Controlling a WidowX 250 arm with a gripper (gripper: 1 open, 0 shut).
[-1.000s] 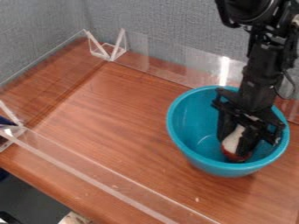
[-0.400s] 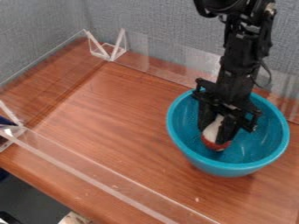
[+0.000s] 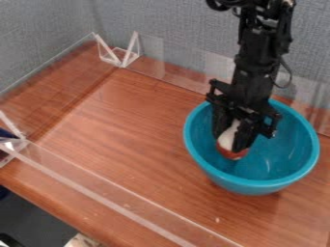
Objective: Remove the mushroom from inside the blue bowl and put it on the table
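The black arm reaches down from the top of the view, its gripper pointing straight down into the blue bowl. The bowl sits on the reddish-brown wood-grain counter near its right edge. The black fingers stand partly closed, one on each side of the mushroom, which they hold between them. The mushroom's cream-white stem shows between the fingers, with a sliver of the reddish-orange cap at its lower end. It is over the left half of the bowl's hollow, close to the inner wall; whether it is clear of the bowl's bottom cannot be told from this view. The gripper's lower part is below the level of the bowl's rim. A clear acrylic wall runs along the counter's near edge and another along the far edge, with a clear triangular bracket at the far left corner. A grey panel stands behind the counter.
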